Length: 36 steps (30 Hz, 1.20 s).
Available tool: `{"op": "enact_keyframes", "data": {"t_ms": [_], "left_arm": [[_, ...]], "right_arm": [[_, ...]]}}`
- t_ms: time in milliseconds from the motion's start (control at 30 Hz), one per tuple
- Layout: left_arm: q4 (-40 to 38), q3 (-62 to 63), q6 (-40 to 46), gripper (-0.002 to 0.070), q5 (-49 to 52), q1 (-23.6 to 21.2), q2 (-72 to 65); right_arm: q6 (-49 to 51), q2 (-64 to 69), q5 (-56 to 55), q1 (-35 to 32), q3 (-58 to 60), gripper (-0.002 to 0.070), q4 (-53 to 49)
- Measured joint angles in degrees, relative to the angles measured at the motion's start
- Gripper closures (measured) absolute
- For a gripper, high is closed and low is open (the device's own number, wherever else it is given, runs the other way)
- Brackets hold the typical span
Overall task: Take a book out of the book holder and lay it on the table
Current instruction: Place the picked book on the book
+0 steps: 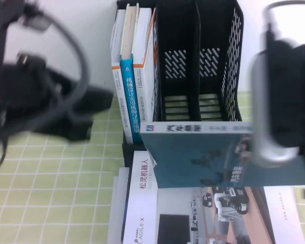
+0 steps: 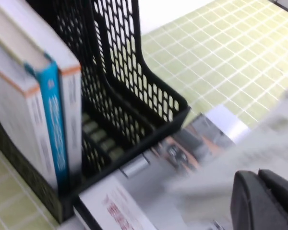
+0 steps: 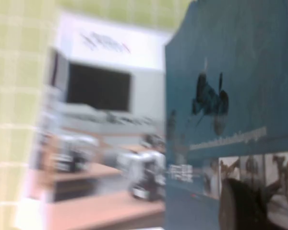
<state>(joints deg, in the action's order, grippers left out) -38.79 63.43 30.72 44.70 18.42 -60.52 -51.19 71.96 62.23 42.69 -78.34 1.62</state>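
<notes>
The black mesh book holder stands at the back of the table; it also shows in the left wrist view. Three books stand upright in its left compartment; its other compartments are empty. My right gripper is shut on a teal book, holding it flat in front of the holder, above a printed brochure. One dark finger lies on the teal cover. In the high view the gripper is hidden under its wrist camera. My left gripper hangs left of the holder and touches nothing.
A glossy brochure with photos and a white leaflet lie on the green checked tablecloth in front of the holder. The standing books show in the left wrist view. Bare cloth lies to the left.
</notes>
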Motion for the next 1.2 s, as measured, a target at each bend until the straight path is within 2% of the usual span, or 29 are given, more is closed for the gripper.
{"op": "enact_keyframes", "data": {"t_ms": [133, 233, 333, 633, 733, 1033, 1100, 1200], "left_arm": [[0.22, -7.98, -2.92, 0.0678, -0.46, 0.0, 7.91], [0.35, -12.71, -4.42, 0.0678, -0.49, 0.0, 13.67], [1.32, -16.33, -6.31, 0.0678, -0.87, 0.0, 17.63], [7.16, -19.14, -11.68, 0.0678, -1.65, 0.0, 22.59], [7.54, -19.14, -11.73, 0.0678, -1.77, 0.0, 22.61], [7.62, -19.26, -11.82, 0.0678, -2.1, 0.0, 22.71], [7.62, -19.26, -11.82, 0.0678, -2.1, 0.0, 22.71], [7.62, -19.26, -11.82, 0.0678, -1.99, 0.0, 22.71]], "right_arm": [[15.16, 3.75, -6.59, 8.84, 1.57, 0.0543, -20.61], [26.83, 4.47, -13.61, 13.12, 5.24, 0.0543, -35.2], [33.93, 4.5, -20.87, 14.91, 10.27, 0.0543, -43.68], [45.5, 4.74, -37.82, 15.85, 31.99, 0.0543, -41.53], [47.61, 6.12, -39.94, 16.01, 37.0, 0.0543, -41.7], [54.37, 7.98, -41.71, 15.81, 38.82, 0.0541, -43.61], [55.06, 8.06, -41.47, 15.81, 38.39, 0.0509, -43.45], [55.45, 8.11, -39.65, 15.91, 36.95, 0.0395, -41.94]]}}
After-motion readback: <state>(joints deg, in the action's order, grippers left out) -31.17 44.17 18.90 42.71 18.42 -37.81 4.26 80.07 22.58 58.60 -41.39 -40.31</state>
